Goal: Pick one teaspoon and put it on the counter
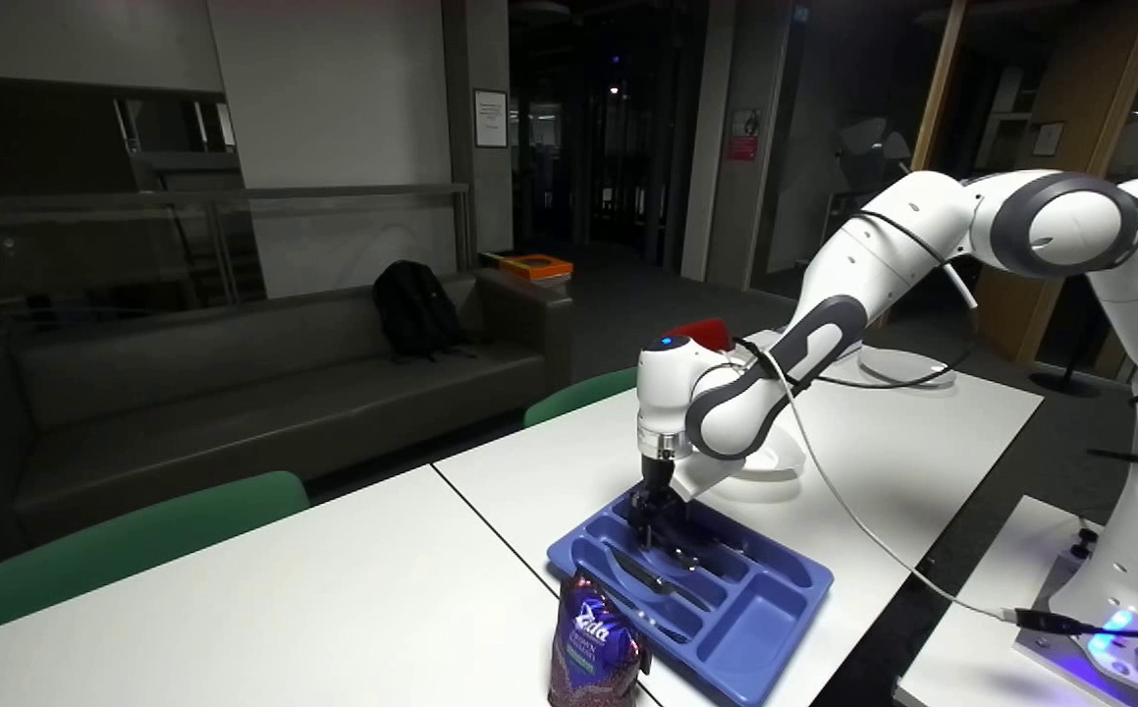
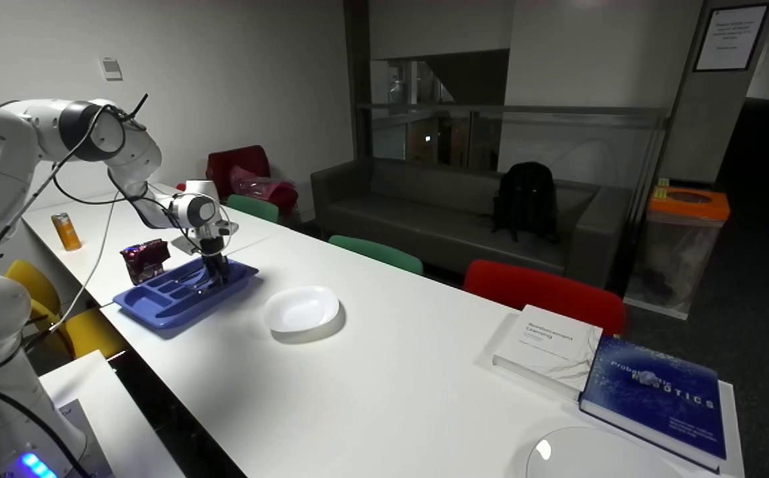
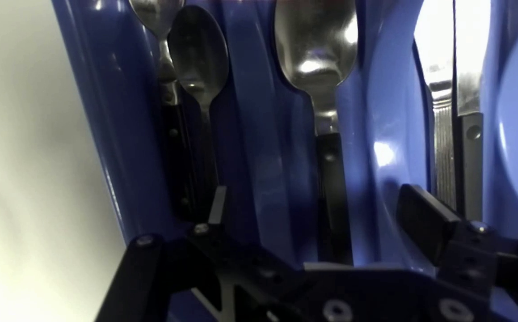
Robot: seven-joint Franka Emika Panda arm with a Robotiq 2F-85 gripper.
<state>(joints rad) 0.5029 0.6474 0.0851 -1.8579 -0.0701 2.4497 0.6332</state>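
Observation:
My gripper (image 3: 314, 201) stands open, low over the blue cutlery tray, with nothing gripped. Between its spread fingers lies the black handle of a large spoon (image 3: 317, 49) in a middle compartment. Two smaller spoons share the tray's left compartment in the wrist view: a slim grey one that looks like the teaspoon (image 3: 198, 53), and a black-handled one (image 3: 158, 13) beside it. The left finger (image 3: 217, 205) appears over that compartment, near their handles. In both exterior views the gripper (image 1: 655, 530) hides part of the cutlery. The white counter (image 1: 333, 570) extends around the tray.
The blue tray (image 2: 158, 322) has raised walls and dividers. Two knives (image 3: 471, 58) lie in its right compartment in the wrist view. A shiny purple bag (image 1: 593, 648) stands against the tray. A white dish (image 2: 301, 309) sits nearby; books (image 2: 656, 398) and an orange can (image 2: 66, 231) are farther off.

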